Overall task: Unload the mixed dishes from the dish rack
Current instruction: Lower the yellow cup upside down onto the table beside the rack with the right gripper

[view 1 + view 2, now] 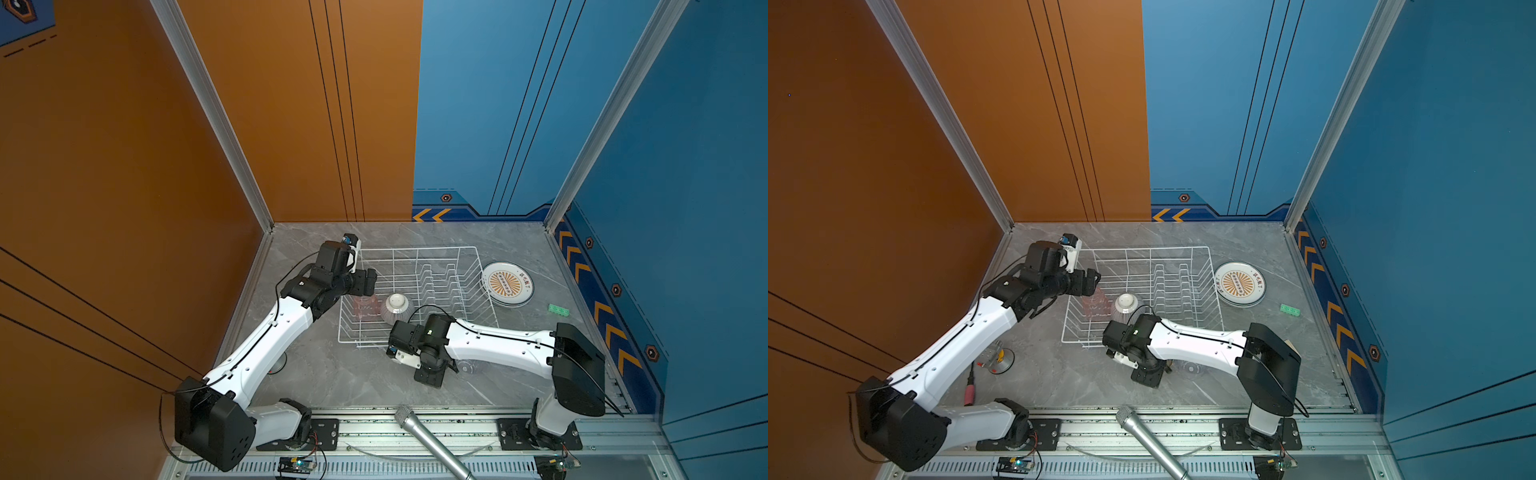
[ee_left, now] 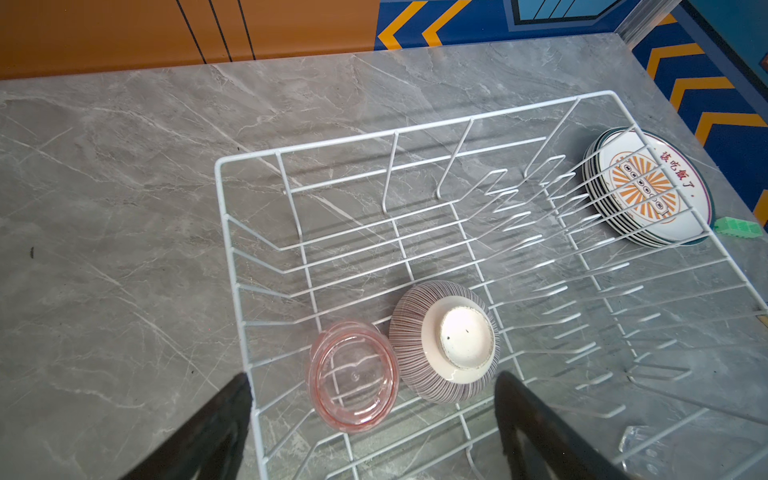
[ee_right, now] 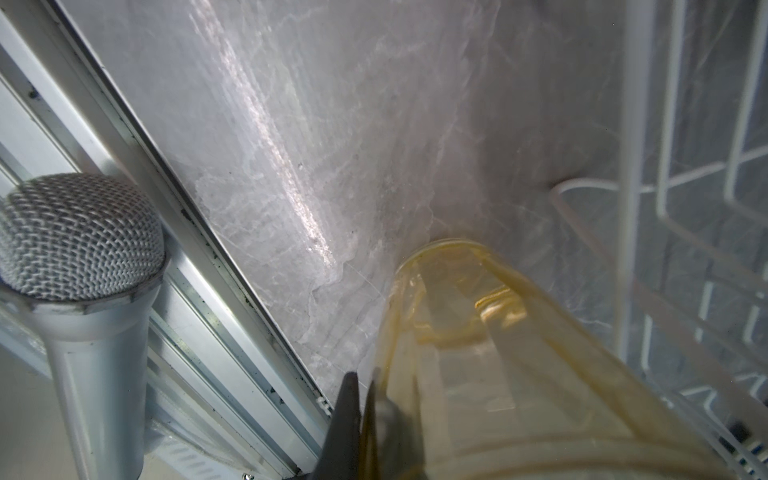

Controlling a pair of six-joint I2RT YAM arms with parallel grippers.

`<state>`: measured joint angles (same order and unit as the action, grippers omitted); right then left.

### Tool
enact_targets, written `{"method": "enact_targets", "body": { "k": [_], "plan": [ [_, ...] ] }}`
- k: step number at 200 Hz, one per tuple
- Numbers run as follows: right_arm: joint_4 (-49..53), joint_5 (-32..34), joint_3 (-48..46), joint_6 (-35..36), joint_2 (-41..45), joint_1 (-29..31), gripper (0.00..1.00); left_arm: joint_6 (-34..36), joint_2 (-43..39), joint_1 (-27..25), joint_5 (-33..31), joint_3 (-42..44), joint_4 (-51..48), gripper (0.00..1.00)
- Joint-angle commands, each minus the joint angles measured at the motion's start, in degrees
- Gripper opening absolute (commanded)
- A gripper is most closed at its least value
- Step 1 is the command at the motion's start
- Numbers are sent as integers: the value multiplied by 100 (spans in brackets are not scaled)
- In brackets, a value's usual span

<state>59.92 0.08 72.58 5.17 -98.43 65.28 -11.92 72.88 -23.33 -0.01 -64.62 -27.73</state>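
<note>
- Only the right wrist camera showed the grip. The right gripper [image 3: 365,388] was clamped on the rim of an amber glass [image 3: 490,353], with one dark finger [image 3: 345,419] outside the wall and the other seen through it.
- That glass was see-through yellow with broad ribs. It was tilted, its base towards the grey table [image 3: 291,145], just outside the rack's near edge. From above, the arm hid it.
- The left wrist camera looked straight into the rack [image 2: 415,129], which was white wire with flared sides and a row of upright slot wires.
- In its near-left corner a pink glass [image 2: 353,376] stood mouth down. It touched a bowl [image 2: 444,340], also upside down, with fine dark stripes and a plain white foot.
- The left gripper [image 2: 374,380] hung above those two with its fingers [image 2: 224,415] spread wide apart.
- A stack of plates [image 1: 507,284] lay on the table just beside the rack's right end, an orange sunburst on top. The left wrist camera showed dark rims below it.
- A clear glass [image 1: 1192,368] stood on the table by the right arm.
- One top view alone showed a pink plug [image 1: 969,390] near the left arm.
- A microphone [image 3: 79,237] lay over the front rail, and a green block [image 1: 559,309] sat right of the plates.
</note>
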Motion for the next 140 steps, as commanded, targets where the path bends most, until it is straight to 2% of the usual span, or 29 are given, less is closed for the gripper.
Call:
{"method": "enact_targets", "body": {
  "k": [1, 44, 65, 140],
  "plan": [
    [-111, -27, -49, 116, 1, -61, 0, 60, 42, -61, -39, -155, -62, 92],
    [-147, -87, -31, 177, -48, -112, 0, 84, 66, -62, -34, -185, -109, 92],
    [-154, -87, -32, 191, -79, -130, 4, 85, 77, -66, -42, -198, -122, 92],
    [-243, -96, -41, 247, -126, -204, 7, 115, 89, -64, -42, -253, -237, 92]
  ]
}}
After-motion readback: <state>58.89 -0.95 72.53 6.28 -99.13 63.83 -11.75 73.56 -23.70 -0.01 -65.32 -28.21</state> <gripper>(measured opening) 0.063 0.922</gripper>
